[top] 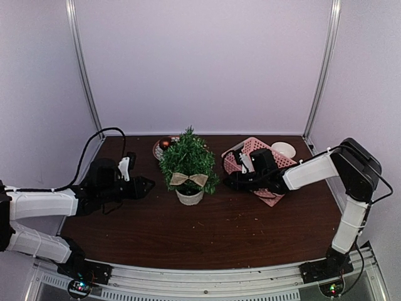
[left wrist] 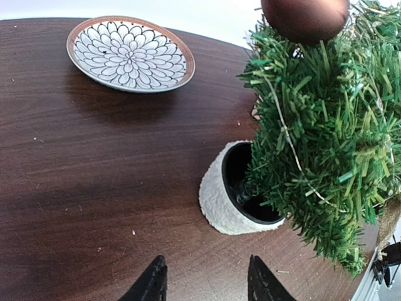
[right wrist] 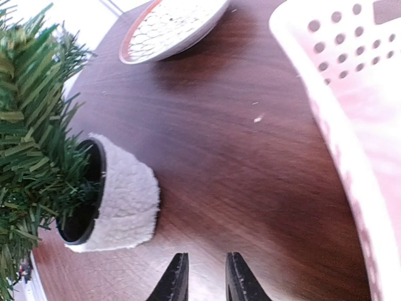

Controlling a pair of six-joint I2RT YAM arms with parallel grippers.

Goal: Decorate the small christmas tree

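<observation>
currently the small christmas tree (top: pixel 188 157) is standing upright in its whitish pot (top: pixel 190 197) near the middle of the counter (top: pixel 219 235), wearing a burlap bow (top: pixel 189 180) low on the front. a dark red bauble (left wrist: pixel 305 15) is showing at its upper left edge; you cannot tell whether it is hanging on a branch.

your left end effector (left wrist: pixel 207 260) is hovering above the counter, off to the left of the pot, fingers parted, holding nothing. your right end effector (right wrist: pixel 205 257) is sitting between the tree and the pink basket (top: pixel 266 150), fingers parted only narrowly and also holding nothing.

judging by that, you are fetching the next ornament, likely from the basket, whose contents are not showing.
- open the right fingers wider before reaching in.
- lift clear of the basket rim so you are not dragging it.
- approach the tree from the bare right side, high on a branch.
- bring the left end effector near the pot as a brace, not pushing; the tree is looking light and tippy.

the patterned plate (left wrist: pixel 130 53) behind is lying empty.
</observation>
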